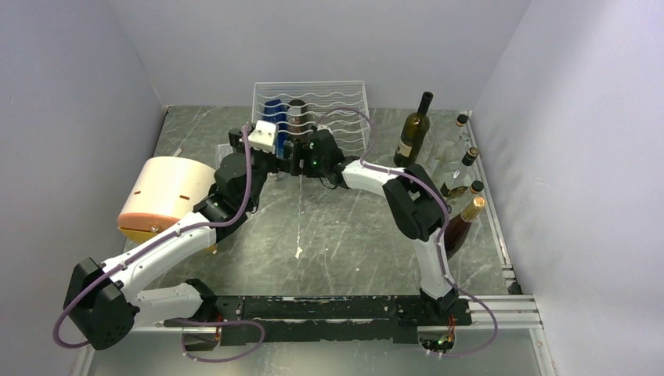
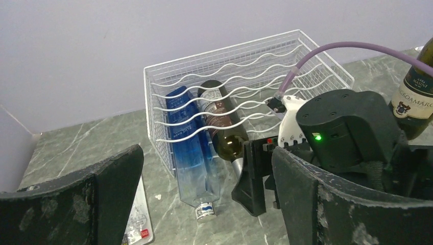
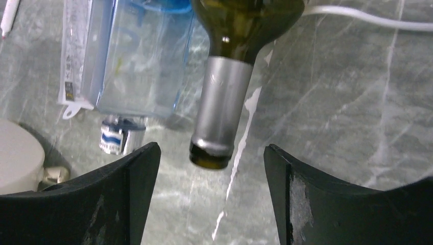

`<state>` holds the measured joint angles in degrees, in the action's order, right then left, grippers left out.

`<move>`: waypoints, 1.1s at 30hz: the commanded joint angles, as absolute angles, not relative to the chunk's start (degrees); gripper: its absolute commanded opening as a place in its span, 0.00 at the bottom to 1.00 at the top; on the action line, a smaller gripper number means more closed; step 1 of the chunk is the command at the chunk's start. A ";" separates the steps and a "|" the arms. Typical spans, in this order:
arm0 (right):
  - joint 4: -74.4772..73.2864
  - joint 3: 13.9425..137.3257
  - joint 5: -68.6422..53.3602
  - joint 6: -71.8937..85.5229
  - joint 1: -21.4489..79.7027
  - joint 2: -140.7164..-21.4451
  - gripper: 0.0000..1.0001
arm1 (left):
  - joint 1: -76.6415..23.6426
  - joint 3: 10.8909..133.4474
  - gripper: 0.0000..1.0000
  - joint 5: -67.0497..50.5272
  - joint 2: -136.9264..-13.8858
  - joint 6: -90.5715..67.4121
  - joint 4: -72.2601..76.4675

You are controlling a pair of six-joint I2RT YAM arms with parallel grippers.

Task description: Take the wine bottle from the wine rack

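Observation:
The white wire wine rack (image 2: 245, 66) stands at the back of the table (image 1: 309, 106). A dark green wine bottle (image 2: 224, 127) lies in its lowest tier, its silver-foiled neck (image 3: 219, 112) sticking out toward me. A blue clear bottle (image 2: 191, 158) lies beside it on the left. My right gripper (image 3: 212, 148) is open, and the bottle's mouth is just between its fingertips, touching neither. My left gripper (image 2: 208, 153) is open and empty, a little back from the blue bottle's cap, close beside the right gripper.
A cream cylindrical drum (image 1: 164, 196) lies on its side at the left. Several bottles stand along the right edge, the tallest a dark one (image 1: 413, 129). A flat clear packet (image 2: 138, 214) lies on the marble table by the rack's left corner.

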<state>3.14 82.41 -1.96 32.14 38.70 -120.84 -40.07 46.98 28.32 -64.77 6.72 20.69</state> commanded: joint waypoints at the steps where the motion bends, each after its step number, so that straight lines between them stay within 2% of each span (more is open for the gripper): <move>1: 6.44 87.15 -0.24 34.38 38.63 -124.92 0.77 | -39.16 47.80 0.99 27.07 -65.25 5.14 20.84; 7: 7.12 90.89 0.58 35.20 38.63 -128.69 0.74 | -38.43 48.22 0.99 26.40 -65.58 4.16 20.13; 16: 6.55 94.36 2.84 35.36 38.52 -132.16 0.64 | -37.54 48.51 0.99 25.19 -65.92 3.04 19.52; 25: 9.76 89.83 4.01 35.86 38.60 -128.86 0.43 | -36.84 48.62 0.99 24.00 -66.09 1.87 19.16; 33: 14.62 80.17 4.56 37.91 39.26 -122.77 0.24 | -36.38 48.71 0.99 23.65 -66.11 1.41 18.91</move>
